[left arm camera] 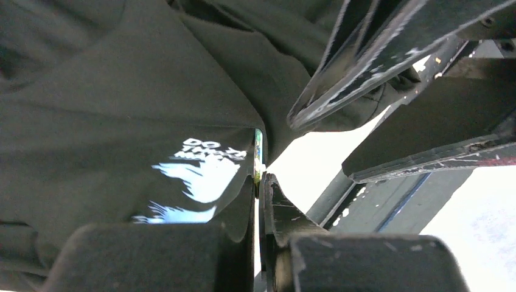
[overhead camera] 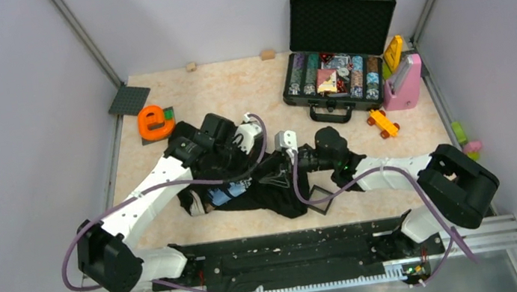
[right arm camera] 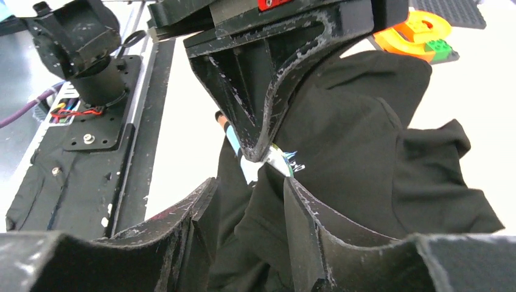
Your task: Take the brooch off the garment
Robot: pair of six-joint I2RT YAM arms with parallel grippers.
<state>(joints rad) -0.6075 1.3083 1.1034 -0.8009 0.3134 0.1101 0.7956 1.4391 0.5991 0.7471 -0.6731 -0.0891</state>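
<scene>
Cloth of the garment [overhead camera: 277, 198] fills the right gripper's [right arm camera: 248, 191] closing fingers, the left gripper [left arm camera: 260, 185] pinches the brooch [left arm camera: 258, 152] edge-on beside the garment's printed patch [left arm camera: 195, 176], and beyond the garment an open black case [overhead camera: 341, 25] holds rows of chips [overhead camera: 361, 76] on the beige table [overhead camera: 233, 89] between grey walls [overhead camera: 9, 111].

A beige marbled table [overhead camera: 233, 89] was pictured from above. A crumpled black garment [overhead camera: 277, 193] was spread near 6 o'clock, with a square black frame [overhead camera: 321, 200] laid at its 5 o'clock edge. An open black case [overhead camera: 341, 82] of coloured chips was set at 2 o'clock, flanked by a pink block [overhead camera: 404, 85]. An orange toy car [overhead camera: 383, 123] was seen at 3 o'clock. An orange piece [overhead camera: 154, 122] and a grey studded plate [overhead camera: 129, 100] were placed at 10 o'clock, and two small wooden blocks [overhead camera: 191, 66] along the far edge.
</scene>
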